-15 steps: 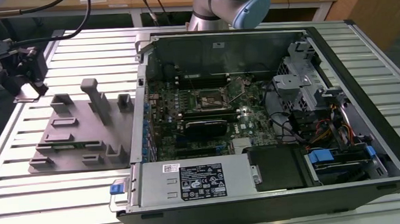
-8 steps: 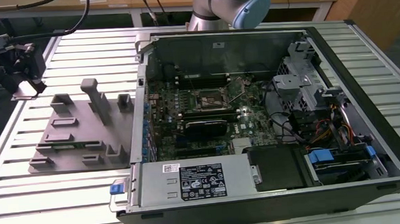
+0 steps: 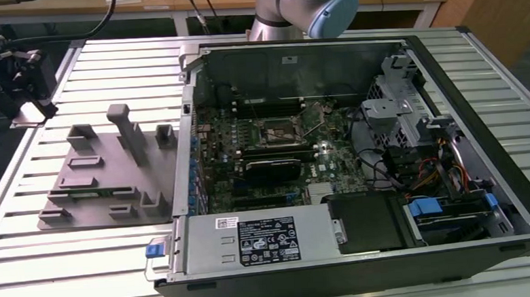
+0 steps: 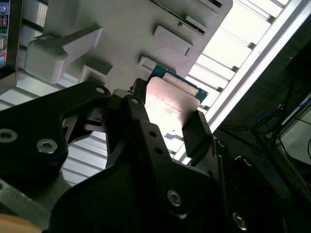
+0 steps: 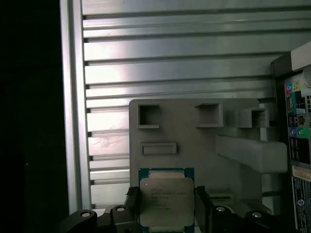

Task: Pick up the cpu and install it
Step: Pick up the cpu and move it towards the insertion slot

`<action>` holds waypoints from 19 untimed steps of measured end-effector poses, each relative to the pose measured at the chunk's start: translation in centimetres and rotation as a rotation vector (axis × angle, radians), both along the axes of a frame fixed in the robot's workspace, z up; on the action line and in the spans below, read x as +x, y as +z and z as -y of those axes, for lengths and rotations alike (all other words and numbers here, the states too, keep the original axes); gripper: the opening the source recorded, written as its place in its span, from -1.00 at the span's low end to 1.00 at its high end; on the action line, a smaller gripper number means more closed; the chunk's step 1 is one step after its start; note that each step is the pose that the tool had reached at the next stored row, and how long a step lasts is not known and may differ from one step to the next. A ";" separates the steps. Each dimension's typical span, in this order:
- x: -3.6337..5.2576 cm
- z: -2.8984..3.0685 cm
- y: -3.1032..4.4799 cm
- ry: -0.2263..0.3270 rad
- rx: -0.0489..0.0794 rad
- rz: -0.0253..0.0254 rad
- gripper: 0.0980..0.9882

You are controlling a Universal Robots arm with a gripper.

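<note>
**Gripper with cpu above the fixture.** In both wrist views I see the cpu (image 5: 166, 206), a small flat square chip with a silver-grey metal top and thin green rim. It is clamped by two opposite edges between the black fingers (image 5: 201, 206) of the gripper (image 4: 167, 114). I judge it lifted over the edge of the large grey plastic fixture (image 3: 103, 170), which rests on the slatted aluminium table (image 3: 106, 68) at the exterior view's left of the open black computer case (image 3: 511, 169). The square motherboard socket (image 3: 277, 129) is well apart.

**Hazards.** The thin edge grip may let the chip tilt or slip. A rotated or skewed chip could bend the socket contacts, and the case wall could catch the gripper.
</note>
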State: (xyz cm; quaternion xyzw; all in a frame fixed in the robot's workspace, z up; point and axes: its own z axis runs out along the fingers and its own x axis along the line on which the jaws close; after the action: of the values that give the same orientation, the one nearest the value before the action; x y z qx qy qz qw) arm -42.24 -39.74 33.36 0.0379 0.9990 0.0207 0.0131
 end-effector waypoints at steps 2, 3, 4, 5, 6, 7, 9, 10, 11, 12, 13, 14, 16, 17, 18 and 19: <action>0.00 0.00 0.27 0.000 0.000 0.0000 0.00; 0.00 0.00 0.40 0.000 0.000 0.0000 0.00; 0.00 0.00 0.51 0.000 0.000 0.0000 0.00; 0.00 0.00 0.62 0.000 0.000 0.0000 0.00; 0.00 0.00 0.73 0.000 0.000 0.0000 0.00; 0.00 0.00 0.84 0.000 0.000 0.0000 0.00; 0.00 0.00 1.07 0.000 0.000 0.0000 0.00; 0.00 0.00 1.20 0.000 0.000 -0.0001 0.00; 0.00 0.00 1.32 0.000 0.000 0.0000 0.00; 0.00 0.00 1.45 0.000 0.000 0.0000 0.00; 0.00 0.00 1.58 0.000 0.000 0.0000 0.00; 0.00 0.00 1.71 0.000 0.000 0.0000 0.00; 0.00 0.00 1.98 0.000 0.000 0.0000 0.00; 0.00 0.00 2.11 0.000 0.000 0.0000 0.00; 0.00 0.00 2.24 0.000 0.000 0.0000 0.00; 0.00 0.00 2.37 0.000 0.000 0.0000 0.00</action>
State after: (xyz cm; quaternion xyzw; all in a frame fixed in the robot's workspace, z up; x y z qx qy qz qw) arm -42.24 -39.73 35.73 0.0378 0.9990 0.0207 0.0131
